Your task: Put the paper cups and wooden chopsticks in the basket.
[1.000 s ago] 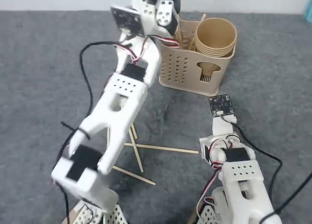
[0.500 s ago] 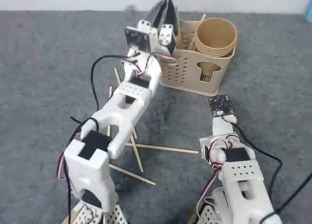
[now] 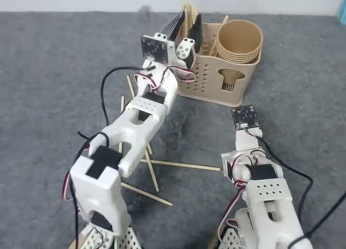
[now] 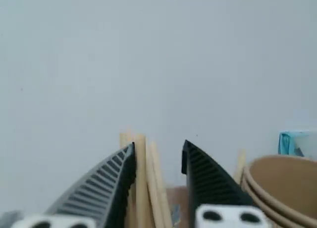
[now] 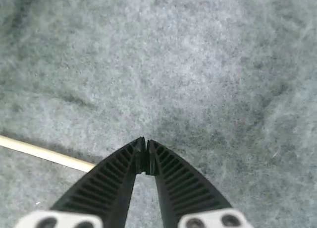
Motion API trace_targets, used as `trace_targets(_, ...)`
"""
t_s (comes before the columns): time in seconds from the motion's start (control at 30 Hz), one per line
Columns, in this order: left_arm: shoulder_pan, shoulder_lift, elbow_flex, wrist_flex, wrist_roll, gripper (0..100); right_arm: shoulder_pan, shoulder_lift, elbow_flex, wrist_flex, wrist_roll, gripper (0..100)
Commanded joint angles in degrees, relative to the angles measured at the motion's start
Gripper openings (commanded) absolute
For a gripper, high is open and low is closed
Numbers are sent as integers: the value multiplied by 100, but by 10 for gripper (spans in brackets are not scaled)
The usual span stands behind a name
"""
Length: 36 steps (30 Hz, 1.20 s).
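High view puts the left hand (image 3: 189,15) up at the basket (image 3: 211,78), over its compartment on the side away from the stacked paper cups (image 3: 240,40). Its jaws stand well apart. A bundle of wooden chopsticks (image 3: 187,8) rises upright between them, long axis vertical, lower ends down inside the basket.

From the left wrist view, the left hand (image 4: 158,144) is not clamped on the bundle (image 4: 141,178). The sticks lean against one finger, and a clear gap separates them from the other. The cups (image 4: 277,188) sit just beside, nested in the neighbouring compartment.

What is left lies on the bench (image 3: 54,70), well apart from the basket. Several loose sticks cross one another near the left arm's base. The longest chopstick (image 3: 184,165) runs side to side between the two arms, with one end pointing at the right arm.

The right wrist view shows the right hand (image 5: 146,156) pointing down at the bench, closed tip to tip on nothing. The near end of that chopstick (image 5: 44,153) sits just beside one of its fingers.

I judge the right hand much the nearer to this stick. The stick's axis runs away from the hand, not under its tips. A grasp would therefore call for a short sideways shift and jaws opened across the stick's width.
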Motion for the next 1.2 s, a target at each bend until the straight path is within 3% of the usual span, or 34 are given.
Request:
trace_targets(0.0, -53, -1037, 22, 633, 79, 166, 48, -171, -62, -92, 70, 8)
trace_targets(0.23, -563, -3279, 620, 2233, 79, 166, 48, -171, -62, -92, 70, 8)
trace_targets(0.5, -1389, -5670, 1068, 6312, 79, 166, 48, -171, -53, -92, 70, 8)
trace_targets(0.6, -1530, -5908, 1429, 7288, 79, 166, 48, -171, -53, -57, 70, 8)
trace_targets(0.83, -1943, -5310, 2316, 7490, 79, 156, 48, -171, -53, -48, 70, 8)
trace_targets(1.0, -2207, -3974, 2158, 7481, 53, 55, 48, -163, -53, -40, 70, 8)
trace_targets(1.17, -2189, -2585, 1666, 7508, -97, 80, 48, -154, -53, -40, 70, 8)
